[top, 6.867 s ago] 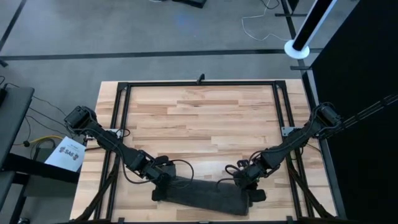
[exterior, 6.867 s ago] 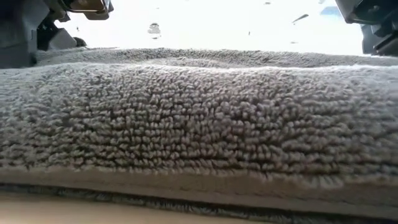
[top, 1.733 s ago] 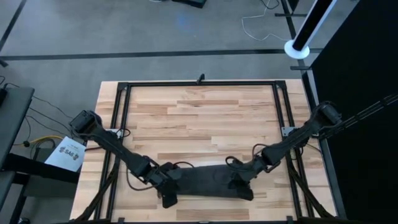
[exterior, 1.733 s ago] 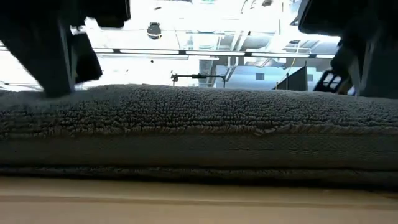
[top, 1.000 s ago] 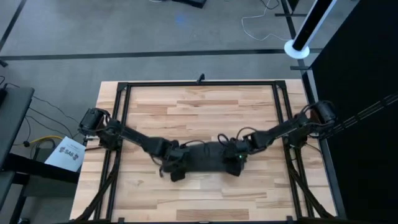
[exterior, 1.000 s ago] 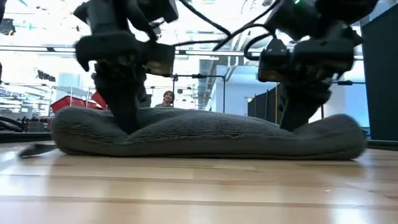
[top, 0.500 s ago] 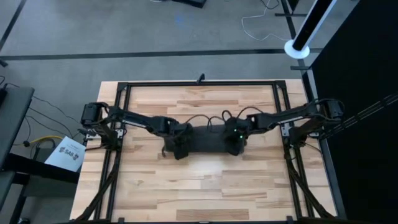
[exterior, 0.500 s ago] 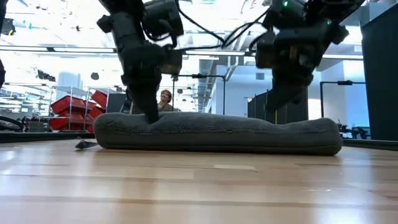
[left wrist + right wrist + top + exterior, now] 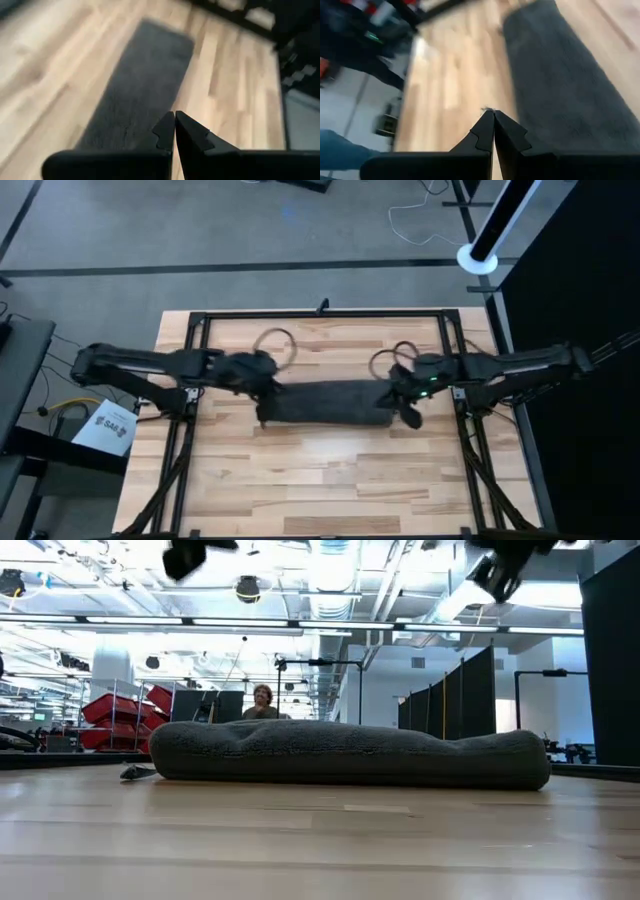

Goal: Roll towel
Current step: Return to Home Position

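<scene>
Wooden planks make up the surface (image 9: pixel 330 475), and the towel (image 9: pixel 330 403) lies on it as one long rolled bundle across the middle. Over the roll's left end hangs the left tool (image 9: pixel 262 408), its fingers pressed together on nothing. The right tool (image 9: pixel 410 412) hangs over the right end, likewise clenched and empty. From surface height, both arms show lifted clear above the towel. Beyond it, a person (image 9: pixel 263 698) shows near red bins (image 9: pixel 120 708).
</scene>
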{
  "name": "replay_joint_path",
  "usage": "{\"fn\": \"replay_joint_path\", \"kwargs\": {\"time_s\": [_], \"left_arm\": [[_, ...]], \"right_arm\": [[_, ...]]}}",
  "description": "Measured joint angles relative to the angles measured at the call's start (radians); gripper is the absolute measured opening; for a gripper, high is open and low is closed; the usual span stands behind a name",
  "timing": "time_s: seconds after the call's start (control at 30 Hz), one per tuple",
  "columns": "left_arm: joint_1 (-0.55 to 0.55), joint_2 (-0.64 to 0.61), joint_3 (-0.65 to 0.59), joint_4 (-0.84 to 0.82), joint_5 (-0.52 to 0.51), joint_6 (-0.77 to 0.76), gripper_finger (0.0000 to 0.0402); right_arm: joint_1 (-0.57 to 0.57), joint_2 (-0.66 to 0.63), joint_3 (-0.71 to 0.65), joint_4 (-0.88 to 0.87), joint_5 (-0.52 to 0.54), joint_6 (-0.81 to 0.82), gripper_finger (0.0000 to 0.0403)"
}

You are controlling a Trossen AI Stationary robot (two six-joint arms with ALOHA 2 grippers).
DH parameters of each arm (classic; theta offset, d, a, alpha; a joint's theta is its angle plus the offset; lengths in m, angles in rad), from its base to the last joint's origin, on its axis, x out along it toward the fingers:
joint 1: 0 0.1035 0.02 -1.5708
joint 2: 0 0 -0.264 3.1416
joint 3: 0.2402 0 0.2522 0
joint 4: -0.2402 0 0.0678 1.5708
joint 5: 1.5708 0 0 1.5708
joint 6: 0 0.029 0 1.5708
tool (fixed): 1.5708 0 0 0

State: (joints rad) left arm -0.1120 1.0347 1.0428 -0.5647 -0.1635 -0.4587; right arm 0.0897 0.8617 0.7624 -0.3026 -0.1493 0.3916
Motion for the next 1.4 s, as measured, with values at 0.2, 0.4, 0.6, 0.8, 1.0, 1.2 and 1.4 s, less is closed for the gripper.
{"fn": "replay_joint_path", "kwargs": {"time_s": [0.2, 0.4, 0.6, 0.8, 1.0, 1.2, 1.4], "left_arm": [[-0.108, -0.187, 0.001, 0.028, -0.111, 0.036, 0.0], [-0.212, -0.332, 0.001, 0.016, -0.26, 0.059, 0.0], [-0.251, -0.42, 0.001, -0.034, -0.327, 0.056, 0.0], [-0.252, -0.482, -0.022, -0.058, -0.331, 0.065, 0.0], [-0.252, -0.613, -0.153, -0.015, -0.339, 0.043, 0.0], [-0.251, -0.794, -0.372, 0.127, -0.34, 0.03, 0.0], [-0.251, -0.986, -0.626, 0.276, -0.34, -0.015, 0.0]], "right_arm": [[0.03, -0.157, 0.001, 0.059, 0.024, -0.009, 0.0], [0.025, -0.304, 0.001, 0.042, 0.102, -0.048, 0.0], [0.001, -0.431, 0.001, -0.006, 0.157, -0.054, 0.0], [-0.03, -0.532, 0.001, -0.089, 0.208, -0.057, 0.0], [-0.065, -0.649, -0.028, -0.079, 0.23, -0.077, 0.0], [-0.113, -0.798, -0.172, -0.067, 0.243, -0.026, 0.0], [-0.156, -0.842, -0.368, 0.073, 0.257, 0.034, 0.0]]}}
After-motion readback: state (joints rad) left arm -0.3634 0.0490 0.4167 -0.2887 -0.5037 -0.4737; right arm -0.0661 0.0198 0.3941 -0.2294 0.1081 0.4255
